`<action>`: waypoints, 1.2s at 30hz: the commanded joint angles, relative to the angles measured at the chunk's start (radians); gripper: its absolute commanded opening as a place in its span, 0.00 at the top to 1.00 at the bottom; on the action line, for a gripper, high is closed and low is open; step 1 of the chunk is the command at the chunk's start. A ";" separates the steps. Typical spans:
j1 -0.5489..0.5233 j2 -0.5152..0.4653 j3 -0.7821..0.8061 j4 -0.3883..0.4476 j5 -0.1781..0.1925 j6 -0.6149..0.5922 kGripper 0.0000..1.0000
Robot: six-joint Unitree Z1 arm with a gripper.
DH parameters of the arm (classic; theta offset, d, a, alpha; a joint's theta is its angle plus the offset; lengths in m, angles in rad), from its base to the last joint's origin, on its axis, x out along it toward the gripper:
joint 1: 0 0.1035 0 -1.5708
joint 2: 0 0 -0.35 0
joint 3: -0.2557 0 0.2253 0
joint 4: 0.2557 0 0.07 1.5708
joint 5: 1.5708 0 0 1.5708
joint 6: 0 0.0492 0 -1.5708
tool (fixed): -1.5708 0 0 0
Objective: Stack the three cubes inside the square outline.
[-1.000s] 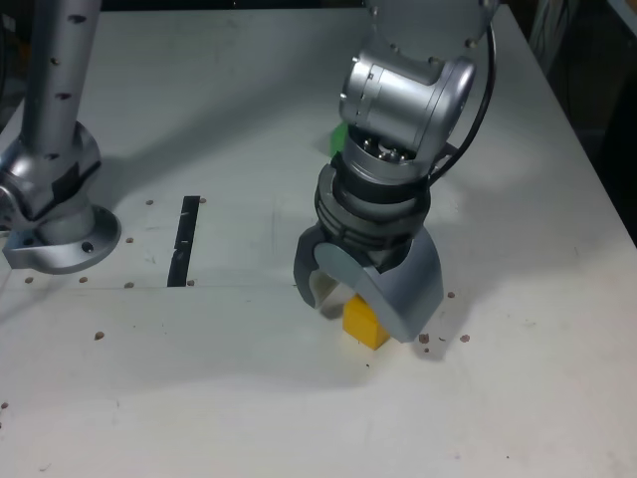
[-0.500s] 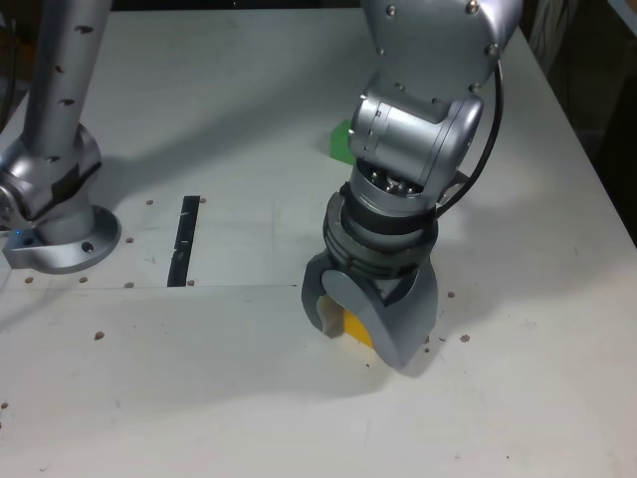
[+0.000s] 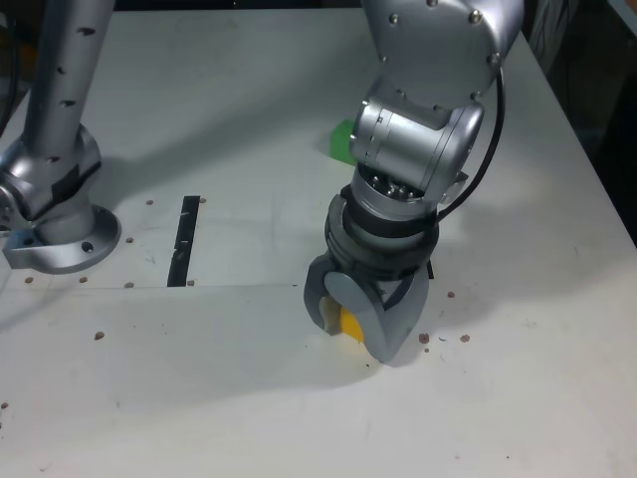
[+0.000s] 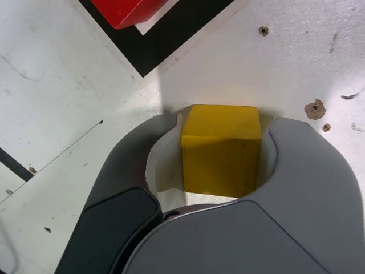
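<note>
In the exterior view, the end effector (image 3: 355,343) points down, low over the desk (image 3: 219,398), and its two curved jaws are closed around the yellow cube (image 3: 350,325). It is pinching this cube: in the wrist view one jaw is at each side of it, and the top face is seen between them. I cannot tell if the cube's underside touches the desk.

Near the yellow cube, the wrist view shows a corner of the square outline (image 4: 154,48), made with black tape. The red cube (image 4: 128,10) is inside, over the white centre; only a part of it enters the picture. In the exterior view, the arm (image 3: 413,139) hides the red cube and most of the outline.

To the exterior view's left there is the black strip (image 3: 183,242), well apart from the end effector, and after it a metal column (image 3: 62,179) with a round foot. Farther away, the green cube (image 3: 341,142) is on the desk, partly hidden behind the arm.
</note>
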 commanded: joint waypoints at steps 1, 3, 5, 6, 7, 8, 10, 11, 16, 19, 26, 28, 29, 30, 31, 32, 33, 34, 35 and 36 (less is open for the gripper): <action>0.002 0.006 0.003 0.006 0.001 -0.003 0.74; 0.002 0.005 0.003 0.009 0.006 -0.009 0.75; 0.002 0.001 0.002 0.012 0.014 -0.019 0.77; 0.002 -0.005 0.001 0.014 0.022 -0.029 0.79; 0.002 -0.013 0.000 0.018 0.028 -0.037 0.79; 0.002 -0.023 -0.001 0.023 0.033 -0.044 0.80; 0.002 -0.052 -0.010 0.048 0.041 -0.061 0.81; 0.002 -0.071 -0.018 0.067 0.045 -0.070 0.81; 0.005 -0.169 -0.104 0.220 0.048 -0.125 0.81; 0.025 -0.204 -0.172 0.299 0.048 -0.174 0.81; 0.158 -0.203 -0.185 0.292 0.079 -0.275 0.81; 0.192 -0.200 -0.152 0.256 0.073 -0.288 0.81; 0.205 -0.200 -0.138 0.238 0.070 -0.293 0.81; 0.214 -0.200 -0.125 0.221 0.067 -0.297 0.81; 0.221 -0.201 -0.115 0.206 0.064 -0.301 0.81; 0.225 -0.201 -0.108 0.196 0.062 -0.305 0.81; 0.227 -0.201 -0.102 0.189 0.060 -0.309 0.81; 0.228 -0.200 -0.098 0.184 0.057 -0.313 0.81; 0.229 -0.199 -0.095 0.180 0.054 -0.316 0.81; 0.229 -0.197 -0.092 0.177 0.051 -0.320 0.81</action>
